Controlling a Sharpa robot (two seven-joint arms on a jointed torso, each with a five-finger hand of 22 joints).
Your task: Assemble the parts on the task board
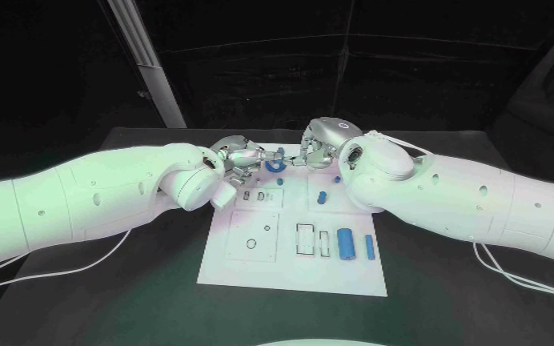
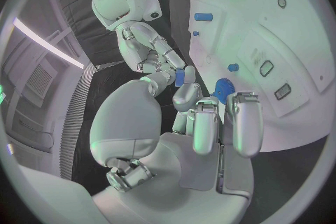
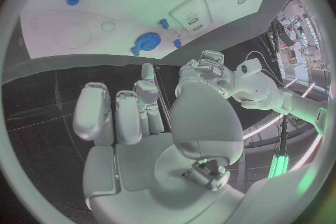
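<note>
A: Handover, I'd judge, at the far edge of the task board. The left hand and the right hand meet fingertip to fingertip over that edge.

B: What is the left hand holding?

A: I cannot tell for sure. In the left wrist view its fingers are curled forward, and a small blue part sits between its thumb tip and the right hand's fingertips. Which hand bears it is not clear.

B: And the gear?

A: The blue gear lies on the board just past the left hand's fingers; the right wrist view shows it flat near the board's edge. It seems not yet seated with anything.

B: The right hand, then?

A: Its fingers look loosely bent with gaps between them. Whether its tips pinch the small part I cannot tell.

B: Other parts?

A: To the right on the board, a blue cylinder, a slimmer blue bar and a short blue peg lie untouched, so most of the assembly is still ahead.

B: Next move?

A: Probably one hand must take firm hold of the small part and carry it to its seat. The seat itself is likely an outlined slot on the small left plate, in plain view in the head view.
</note>
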